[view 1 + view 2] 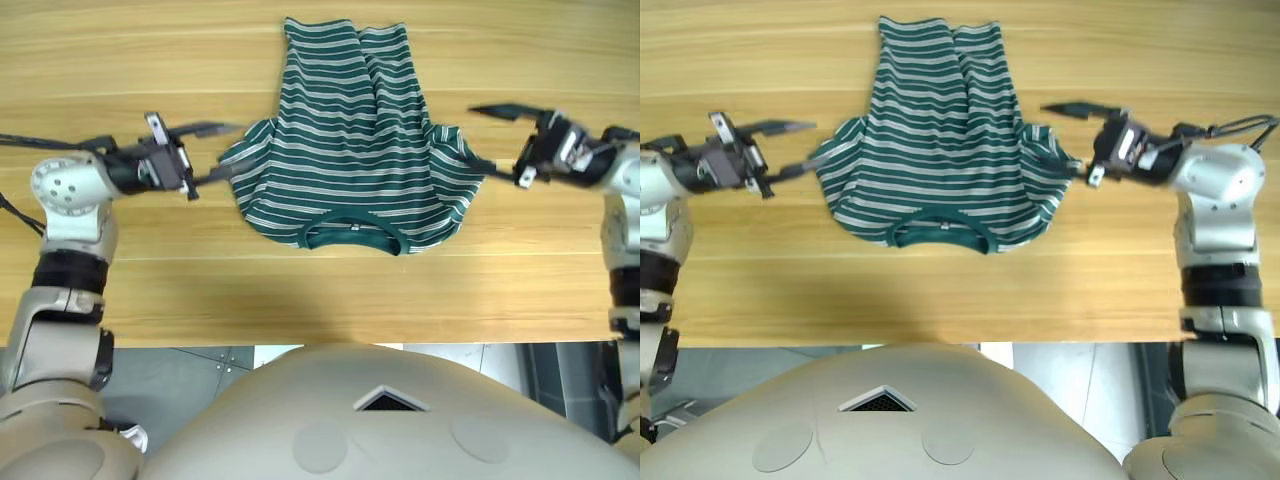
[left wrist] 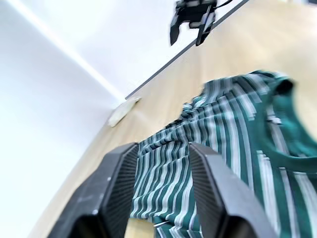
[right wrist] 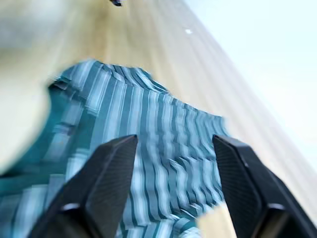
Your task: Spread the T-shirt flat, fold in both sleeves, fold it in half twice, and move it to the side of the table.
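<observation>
Thing: green-and-white striped cloth T-shirt (image 1: 345, 140) lies mid light wooden tabletop (image 1: 150, 270), collar near | Hands: left hand (image 1: 228, 152) and right hand (image 1: 479, 138) spread wide, each beside a sleeve | Step: likely sleeve folding | Next: pinch sleeves, fold inward

A green striped T-shirt (image 1: 350, 140) is pictured laid on a light wooden table (image 1: 130, 285), its collar turned toward the near edge, sleeves bunched.
</observation>
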Robot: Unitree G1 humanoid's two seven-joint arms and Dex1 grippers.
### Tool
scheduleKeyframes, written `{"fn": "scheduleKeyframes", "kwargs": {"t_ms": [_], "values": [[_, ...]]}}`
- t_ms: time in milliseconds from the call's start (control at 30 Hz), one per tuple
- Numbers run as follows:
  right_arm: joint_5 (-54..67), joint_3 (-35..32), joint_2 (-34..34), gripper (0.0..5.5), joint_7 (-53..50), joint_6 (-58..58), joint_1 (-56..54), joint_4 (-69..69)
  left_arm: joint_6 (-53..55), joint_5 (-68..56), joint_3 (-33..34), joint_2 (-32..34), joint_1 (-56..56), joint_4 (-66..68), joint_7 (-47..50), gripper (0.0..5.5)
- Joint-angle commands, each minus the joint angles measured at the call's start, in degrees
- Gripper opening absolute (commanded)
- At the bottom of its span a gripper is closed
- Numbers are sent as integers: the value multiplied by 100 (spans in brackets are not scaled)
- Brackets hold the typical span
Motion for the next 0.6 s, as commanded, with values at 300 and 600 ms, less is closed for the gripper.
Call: {"fn": "scheduleKeyframes", "kwargs": {"t_ms": [300,600], "values": [[-3237,1039,739,67,-2799,-932,-1749,3373,-503,4482,-717,-516,-1317,2923,3445,2],[-3398,1601,895,3,-2090,-1512,-1587,3702,-129,5940,-1536,-442,-1717,3532,4658,0]]}}
